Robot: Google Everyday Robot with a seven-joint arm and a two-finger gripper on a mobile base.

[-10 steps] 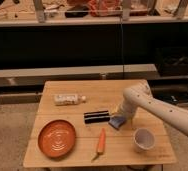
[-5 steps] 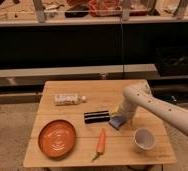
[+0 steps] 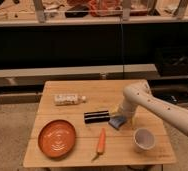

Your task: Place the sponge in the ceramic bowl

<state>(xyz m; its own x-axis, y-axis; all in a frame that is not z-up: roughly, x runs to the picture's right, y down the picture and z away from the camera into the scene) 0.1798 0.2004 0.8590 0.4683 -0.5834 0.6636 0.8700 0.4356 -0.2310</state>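
The blue sponge (image 3: pixel 116 121) lies on the wooden table (image 3: pixel 102 92), just right of a black flat bar (image 3: pixel 96 116). My gripper (image 3: pixel 122 117) comes down from the white arm at the right and sits right on the sponge's right end. The orange-red ceramic bowl (image 3: pixel 57 138) rests at the table's front left, well apart from the sponge and with nothing inside.
A carrot (image 3: pixel 101 142) lies between bowl and sponge near the front edge. A white cup (image 3: pixel 144 139) stands at the front right, close under the arm. A white bottle (image 3: pixel 68 99) lies on its side at the back left. Dark shelving stands behind the table.
The arm has shifted slightly; the gripper stays low at the sponge. The sponge and other objects have not visibly moved.
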